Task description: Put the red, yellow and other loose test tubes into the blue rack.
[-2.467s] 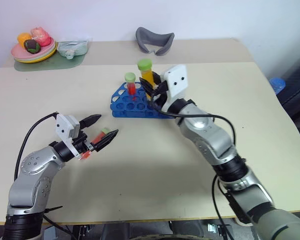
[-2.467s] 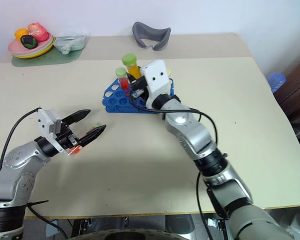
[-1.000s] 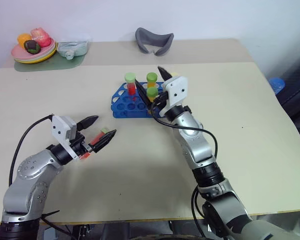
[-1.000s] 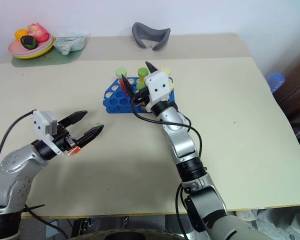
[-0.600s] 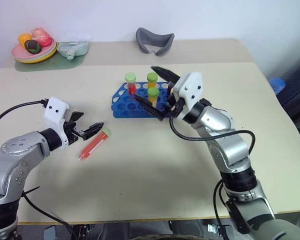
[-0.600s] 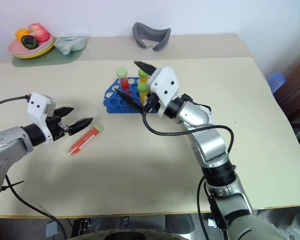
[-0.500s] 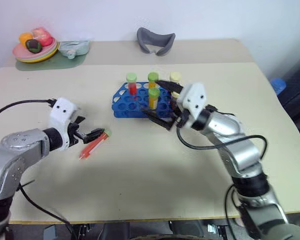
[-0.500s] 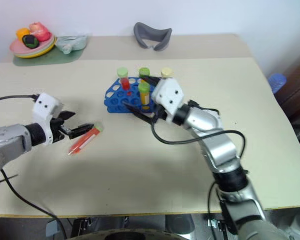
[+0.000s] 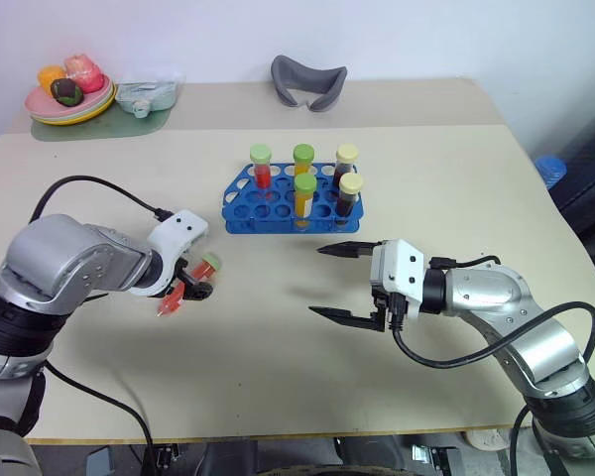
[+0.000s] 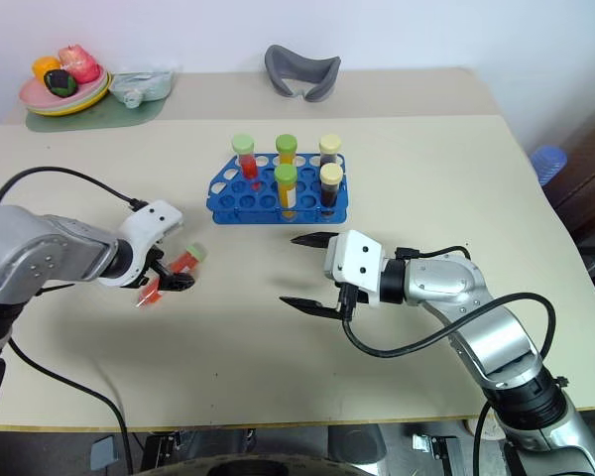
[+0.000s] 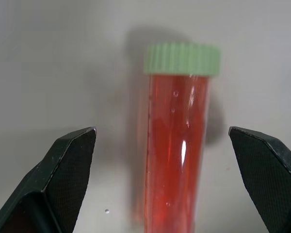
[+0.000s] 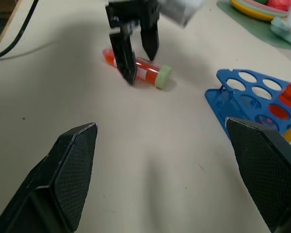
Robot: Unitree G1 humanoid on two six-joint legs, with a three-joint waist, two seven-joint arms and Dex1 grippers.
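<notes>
**Last loose tube on the table: roll or skid risk at pickup**

Beige tabletop [image 9: 278,357] against a pale wall. Far left corner: plate of toy food [image 9: 67,94], well clear of the work. L gripper [image 9: 185,283] points down over the clear plastic tube w/ red liquid and green cap [image 9: 185,284], which lies flat on the table; fingers apart, one each side of the tube body, not closed on it. Centre, beyond it: low bright-blue plastic rack [image 9: 290,202] w/ five capped tubes standing upright. R gripper [image 9: 339,283] hovers over bare table near the rack, jaws wide, empty.

Risks, as I judge them: the tube is round, so an off-centre close could roll or skid it out from btwn the fingers. Gripped near the cap, the tip end could droop and miss a hole. R arm sits close to the route to the rack, so poss. clash.
</notes>
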